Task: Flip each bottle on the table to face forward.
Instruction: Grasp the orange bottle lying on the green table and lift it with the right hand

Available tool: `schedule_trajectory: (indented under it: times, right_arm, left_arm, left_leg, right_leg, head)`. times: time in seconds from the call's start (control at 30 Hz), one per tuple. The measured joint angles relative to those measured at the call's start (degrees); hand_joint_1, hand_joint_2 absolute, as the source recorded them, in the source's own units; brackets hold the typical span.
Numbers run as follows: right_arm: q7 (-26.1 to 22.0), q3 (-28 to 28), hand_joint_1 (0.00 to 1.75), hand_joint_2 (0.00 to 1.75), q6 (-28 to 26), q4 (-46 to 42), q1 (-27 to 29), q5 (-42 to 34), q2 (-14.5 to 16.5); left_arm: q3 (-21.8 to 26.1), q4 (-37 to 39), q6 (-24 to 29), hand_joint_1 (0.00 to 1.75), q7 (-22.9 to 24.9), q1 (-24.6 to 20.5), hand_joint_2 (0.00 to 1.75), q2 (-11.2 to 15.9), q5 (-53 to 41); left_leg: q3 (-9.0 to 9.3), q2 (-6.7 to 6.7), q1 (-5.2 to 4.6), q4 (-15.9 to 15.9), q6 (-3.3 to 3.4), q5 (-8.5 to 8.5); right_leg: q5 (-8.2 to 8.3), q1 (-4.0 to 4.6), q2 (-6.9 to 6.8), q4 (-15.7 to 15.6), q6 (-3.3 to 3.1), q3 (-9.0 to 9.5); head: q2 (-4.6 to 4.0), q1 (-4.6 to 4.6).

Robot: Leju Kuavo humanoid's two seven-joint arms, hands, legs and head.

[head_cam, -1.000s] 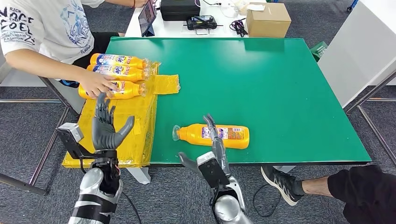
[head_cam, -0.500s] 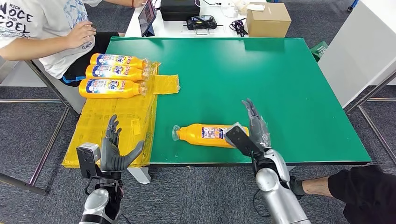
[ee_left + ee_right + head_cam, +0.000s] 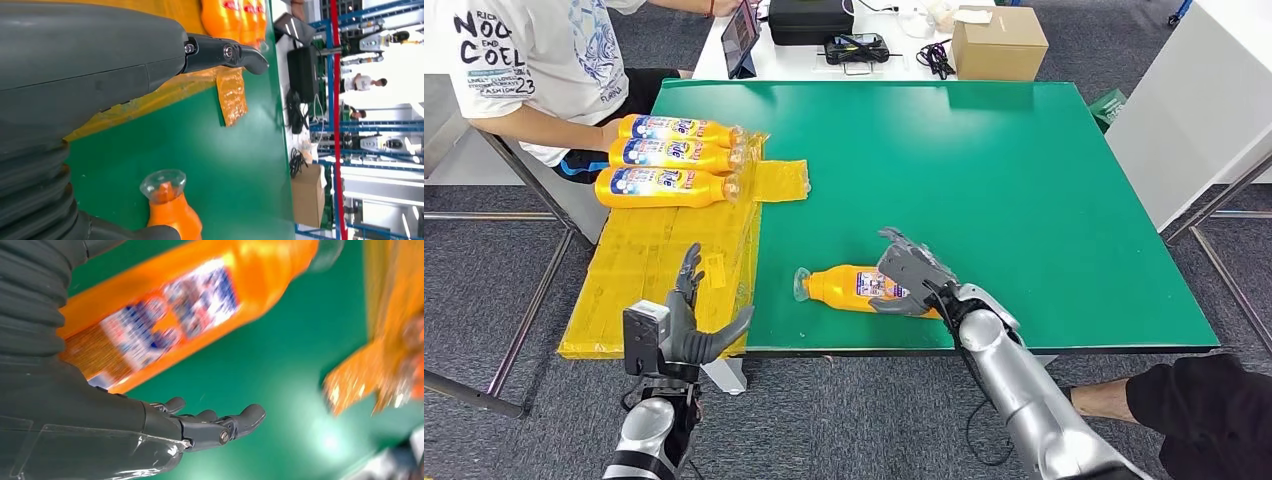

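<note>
right hand point(image 3: 906, 275) spread over lying bottle point(image 3: 849, 288), grip unclear; left hand point(image 3: 686, 325) wide; three bottles point(image 3: 669, 158) beyond.

Open green worktop point(image 3: 1024, 160) across the far and right side.
Blocked near the front edge by a lying orange bottle point(image 3: 844, 287); crowded at left by three bottles point(image 3: 669, 158) and yellow wrap point(image 3: 664, 270).

head: high, facing down | wrists: close, sharing bottle point(image 3: 864, 287)

right hand point(image 3: 906, 274) reaching forward, fingers spread (palm down), left hand point(image 3: 682, 325) raised, fingers apart
</note>
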Motion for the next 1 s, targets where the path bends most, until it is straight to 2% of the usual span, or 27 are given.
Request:
schedule_trajectory:
  times: [0.13,0.37,0.67,1.0]
  right_arm:
    - [-1.08,3.99,0.00,1.75,3.85,6.39,-4.63,-2.71,0.11]
    - [0.05,10.91,0.00,1.75,6.01,11.60,-9.49,-2.66,-0.26]
    - [3.42,19.02,0.00,1.75,3.59,12.28,-12.22,-0.82,-2.75]
    - [5.75,26.72,0.00,1.75,4.27,9.24,-13.14,-0.94,-6.32]
  left_arm:
    - [-1.22,2.05,3.99,0.00,-1.90,-1.77,1.75,0.03,-3.53]
    - [-1.52,4.72,4.25,0.00,-1.79,-3.19,1.75,0.04,-3.42]
    - [-1.49,5.20,4.20,0.00,-0.89,-2.99,1.75,0.21,-3.06]
    - [-1.45,5.20,3.88,0.00,-0.51,-2.56,1.75,0.39,-2.97]
  left_leg:
    - [-0.01,0.00,0.00,0.01,0.00,0.00]
    - [-0.01,0.01,0.00,0.01,0.00,0.00]
    - [-0.02,0.00,-0.01,0.01,0.00,0.00]
    - [-0.02,0.01,-0.01,0.02,0.00,-0.01]
  right_leg:
    - [0.00,0.00,0.00,0.01,0.00,0.00]
    - [0.00,0.00,0.01,0.00,0.00,-0.03]
    - [0.00,-0.01,0.00,0.00,0.01,-0.02]
    - [0.00,0.00,0.01,-0.01,0.01,-0.04]
  head:
    - [0.00,0.01]
    - [0.00,0.01]
    - [0.00,0.01]
    - [0.00,0.00]
